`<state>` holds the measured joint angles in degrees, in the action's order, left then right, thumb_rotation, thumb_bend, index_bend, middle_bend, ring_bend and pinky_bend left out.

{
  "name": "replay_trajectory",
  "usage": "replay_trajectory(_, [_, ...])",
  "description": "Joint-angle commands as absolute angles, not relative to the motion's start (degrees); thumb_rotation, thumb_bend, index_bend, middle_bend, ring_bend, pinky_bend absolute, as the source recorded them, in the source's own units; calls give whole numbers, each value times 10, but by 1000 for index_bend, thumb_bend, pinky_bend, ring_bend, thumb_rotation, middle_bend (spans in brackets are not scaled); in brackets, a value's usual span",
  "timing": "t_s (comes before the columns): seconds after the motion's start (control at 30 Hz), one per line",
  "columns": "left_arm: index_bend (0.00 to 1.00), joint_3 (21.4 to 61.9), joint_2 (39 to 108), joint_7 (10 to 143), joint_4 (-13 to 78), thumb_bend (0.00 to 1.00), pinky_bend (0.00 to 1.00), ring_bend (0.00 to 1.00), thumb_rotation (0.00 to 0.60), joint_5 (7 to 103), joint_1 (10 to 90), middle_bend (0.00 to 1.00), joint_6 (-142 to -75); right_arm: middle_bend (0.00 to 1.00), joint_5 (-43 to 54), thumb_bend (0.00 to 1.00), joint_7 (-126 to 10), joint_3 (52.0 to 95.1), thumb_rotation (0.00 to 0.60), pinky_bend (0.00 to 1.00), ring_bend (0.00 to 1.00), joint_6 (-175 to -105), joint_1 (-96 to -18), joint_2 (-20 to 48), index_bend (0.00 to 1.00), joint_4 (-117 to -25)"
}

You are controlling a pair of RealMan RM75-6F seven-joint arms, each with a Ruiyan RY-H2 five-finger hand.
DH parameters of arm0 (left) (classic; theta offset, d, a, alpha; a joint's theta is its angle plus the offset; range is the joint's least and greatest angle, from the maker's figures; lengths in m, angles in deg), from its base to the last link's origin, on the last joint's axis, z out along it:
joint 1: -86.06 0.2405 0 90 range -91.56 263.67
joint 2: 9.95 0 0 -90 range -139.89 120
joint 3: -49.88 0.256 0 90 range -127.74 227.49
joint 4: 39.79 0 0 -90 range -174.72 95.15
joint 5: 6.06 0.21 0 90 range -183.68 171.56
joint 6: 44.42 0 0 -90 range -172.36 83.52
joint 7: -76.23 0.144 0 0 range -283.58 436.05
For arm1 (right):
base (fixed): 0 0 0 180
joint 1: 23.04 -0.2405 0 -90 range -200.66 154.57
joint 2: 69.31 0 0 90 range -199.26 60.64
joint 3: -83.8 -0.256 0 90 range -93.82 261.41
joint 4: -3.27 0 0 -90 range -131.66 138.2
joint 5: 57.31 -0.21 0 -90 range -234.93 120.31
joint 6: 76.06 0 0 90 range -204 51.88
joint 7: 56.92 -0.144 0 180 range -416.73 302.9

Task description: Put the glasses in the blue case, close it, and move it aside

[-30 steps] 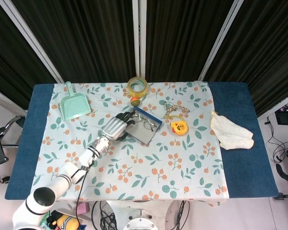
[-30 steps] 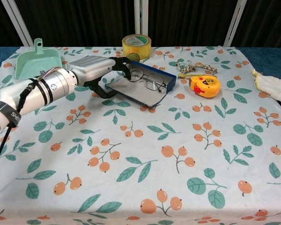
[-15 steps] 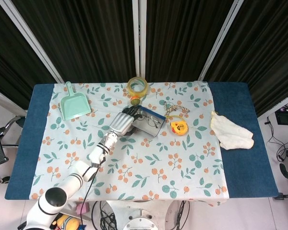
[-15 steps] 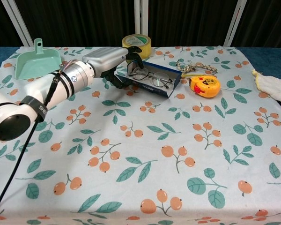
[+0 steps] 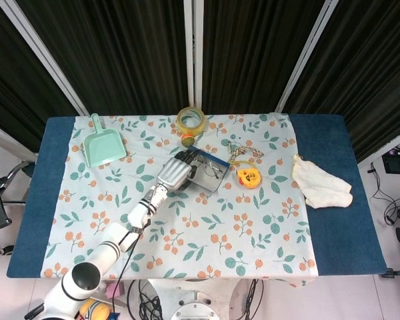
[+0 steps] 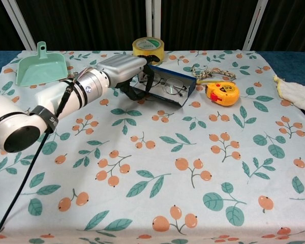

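Note:
The blue case (image 6: 189, 87) lies at the back middle of the table, with the glasses (image 6: 165, 85) inside it. Its near flap lies in front of the glasses, so the case is still open. My left hand (image 6: 123, 68) grips that flap at the case's left end, fingers curled over its edge. From the head view, the left hand (image 5: 175, 171) covers the left part of the case (image 5: 212, 175), and the glasses (image 5: 211, 169) show beside it. My right hand shows partly at the right edge of the head view.
A yellow tape roll (image 6: 148, 49) stands just behind the case, with a small orange ball (image 5: 187, 141) near it. A yellow tape measure (image 6: 222, 92) and a cord bundle (image 6: 211, 72) lie to the right. There is a green dustpan (image 6: 38, 68) at the back left and a white cloth (image 6: 297, 94) at the far right.
My left hand has pushed forward and to the right. The case's near flap is still open in front of the glasses.

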<state>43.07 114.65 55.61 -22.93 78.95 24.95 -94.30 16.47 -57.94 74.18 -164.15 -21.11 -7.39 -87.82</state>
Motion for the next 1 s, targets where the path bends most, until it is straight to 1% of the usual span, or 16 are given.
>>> replay_trajectory(0.03, [677,445,1137,555,-226,406,163,58,600,802,263,16,-964,0,166,176,-578,742,600,0,0,-1641,-212,-73,0,-879])
replay_trajectory(0.1, [709,454,1124,554,-216,414,162,58,600,811,276,16,-991,0,167,176,-577,742,600,0,0,-1640,-213,-72,0,-880])
replay_trajectory(0.23, [724,470,1084,551,-172,425,162,58,600,823,316,20,-1045,0,172,176,-573,743,600,0,0,-1638,-216,-69,0,-883])
replay_trajectory(0.37, [725,504,1007,565,-73,427,162,58,600,841,383,28,-1106,0,177,176,-569,747,600,0,0,-1632,-221,-64,0,-881])
replay_trajectory(0.53, [725,542,897,624,68,427,162,58,600,852,452,32,-1151,0,186,176,-561,751,600,0,0,-1628,-226,-59,0,-882])
replay_trajectory(0.67, [727,555,804,661,185,427,162,58,600,846,485,32,-1163,0,196,176,-552,755,600,0,0,-1629,-228,-58,0,-884])
replay_trajectory(0.8, [742,560,744,705,272,428,162,58,600,850,498,32,-1170,0,198,176,-546,756,600,0,0,-1627,-231,-57,0,-887])
replay_trajectory(0.9, [745,557,730,742,300,428,162,58,600,847,492,32,-1144,0,200,176,-541,758,600,0,0,-1622,-235,-54,0,-888])
replay_trajectory(1.0, [745,546,733,771,319,428,163,58,600,825,473,32,-1086,0,205,176,-539,761,600,0,0,-1622,-235,-51,0,-888])
